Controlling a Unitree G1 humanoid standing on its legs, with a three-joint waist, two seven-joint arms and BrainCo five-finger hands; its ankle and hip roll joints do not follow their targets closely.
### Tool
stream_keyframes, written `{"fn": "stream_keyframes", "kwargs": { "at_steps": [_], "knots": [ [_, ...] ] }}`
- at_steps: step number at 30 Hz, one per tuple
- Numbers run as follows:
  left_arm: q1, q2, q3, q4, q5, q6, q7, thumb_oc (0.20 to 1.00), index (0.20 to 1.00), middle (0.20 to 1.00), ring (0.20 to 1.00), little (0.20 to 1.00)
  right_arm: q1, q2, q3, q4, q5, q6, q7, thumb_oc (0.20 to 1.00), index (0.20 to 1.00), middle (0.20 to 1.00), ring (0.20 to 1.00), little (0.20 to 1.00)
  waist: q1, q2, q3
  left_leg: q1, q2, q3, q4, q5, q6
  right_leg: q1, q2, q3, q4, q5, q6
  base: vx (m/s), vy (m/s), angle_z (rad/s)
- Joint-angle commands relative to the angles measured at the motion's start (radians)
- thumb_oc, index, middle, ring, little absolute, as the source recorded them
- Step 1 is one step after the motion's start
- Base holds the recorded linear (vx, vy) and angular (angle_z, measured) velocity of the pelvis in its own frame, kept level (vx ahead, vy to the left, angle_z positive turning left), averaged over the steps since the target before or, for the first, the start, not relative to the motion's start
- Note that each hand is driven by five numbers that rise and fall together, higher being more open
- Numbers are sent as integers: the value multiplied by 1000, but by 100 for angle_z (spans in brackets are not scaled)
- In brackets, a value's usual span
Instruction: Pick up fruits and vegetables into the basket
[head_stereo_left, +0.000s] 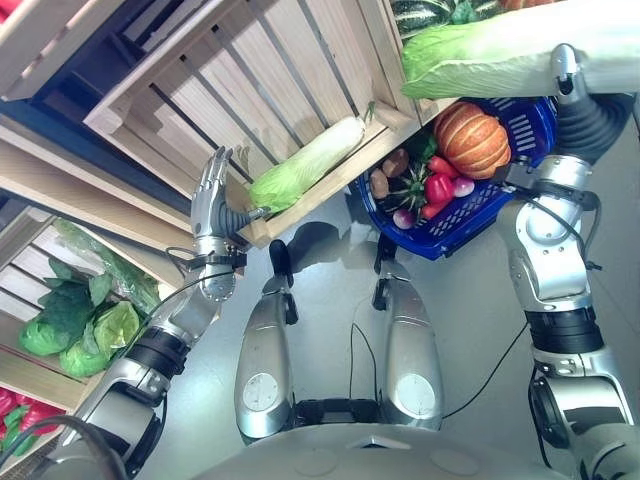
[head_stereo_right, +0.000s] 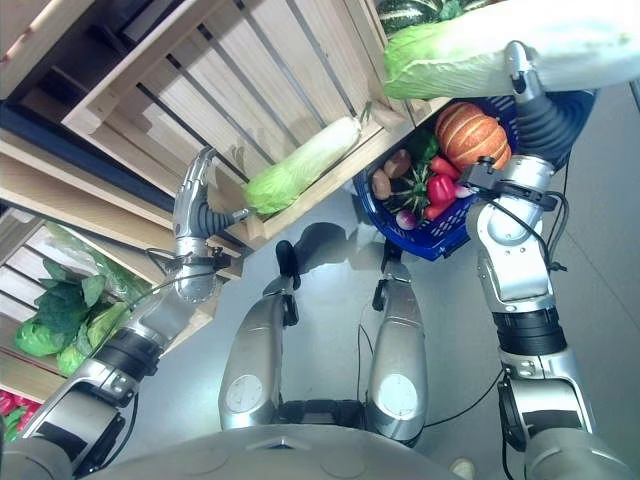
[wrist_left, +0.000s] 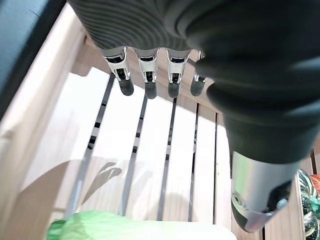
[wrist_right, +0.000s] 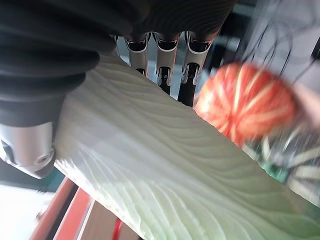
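Wooden crates (head_stereo_left: 250, 80) slope behind; the left hand (head_stereo_left: 212, 195), fingers straight, hovers beside a cabbage (head_stereo_left: 305, 163) in one crate without touching it; the right hand (wrist_right: 160, 55) grips a second cabbage (head_stereo_left: 500, 45) above the blue basket (head_stereo_left: 500, 200) of produce.

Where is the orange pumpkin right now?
The round orange ribbed pumpkin sits in the blue plastic basket on the robot's right, above the red pepper, just under the big pale-green cabbage in the right robot hand.

Pale napa cabbage (head_stereo_left: 500, 50) held above the laden blue basket (head_stereo_left: 520, 130).
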Motion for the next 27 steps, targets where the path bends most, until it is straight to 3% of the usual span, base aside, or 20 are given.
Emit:
{"fn": "stream_keyframes", "kwargs": {
  "at_steps": [1,7,12,15,18,20,21,27],
  "knots": [
    [15,51,67,-99,36,-42,66,1000,1000,1000,1000,1000,-9,-41,-72,-81,-37,-87,-98,200,200,200,200,200,-38,-17,-25,-68,6,28,77,-13,13,10,-10,12,44,-17,50,-51,-68,-11],
    [-36,51,62,-123,18,-23,92,1000,1000,1000,1000,1000,-10,-49,-77,-12,-81,-37,-208,200,200,200,200,200,-53,5,-25,-136,8,28,85,3,8,-68,-2,25,62,-14,48,-39,-62,-5],
    [-77,26,69,-134,-61,-63,78,1000,1000,1000,1000,1000,-44,-56,-64,67,-79,26,-232,200,200,200,200,200,-56,35,-25,-197,2,24,88,20,6,-140,8,39,78,-12,42,-23,-48,-8],
    [-98,15,71,-133,-69,-76,73,1000,1000,1000,1000,1000,-69,-59,-55,105,-57,49,-217,200,200,200,200,200,-56,47,-25,-223,1,22,94,24,5,-170,10,44,91,-14,38,-1,-32,-2],
    [-142,15,73,-140,-58,-90,73,1000,1000,1000,1000,1000,-123,-76,-38,194,-17,133,-208,200,200,200,200,200,-51,69,-25,-262,-4,20,108,28,3,-214,11,51,112,-20,31,-3,-40,-4],
    [-145,15,71,-138,-60,-92,73,1000,1000,1000,1000,1000,-128,-79,-34,209,-15,140,-209,200,200,200,200,200,-50,72,-25,-260,-3,20,112,20,1,-214,11,52,119,-29,32,0,0,0],
    [-171,27,70,-140,-67,-96,71,1000,1000,1000,1000,1000,-161,-94,-26,267,0,177,-205,200,200,200,200,200,-45,85,-25,-277,-6,20,117,21,1,-234,12,54,129,-32,29,9,-40,1],
    [-270,58,64,-124,-80,-89,43,1000,1000,1000,1000,1000,-283,-114,31,479,179,230,-50,200,200,200,200,200,-25,114,-25,-329,-15,14,132,27,0,-292,11,55,155,-37,20,-2,-36,3]
  ]
}}
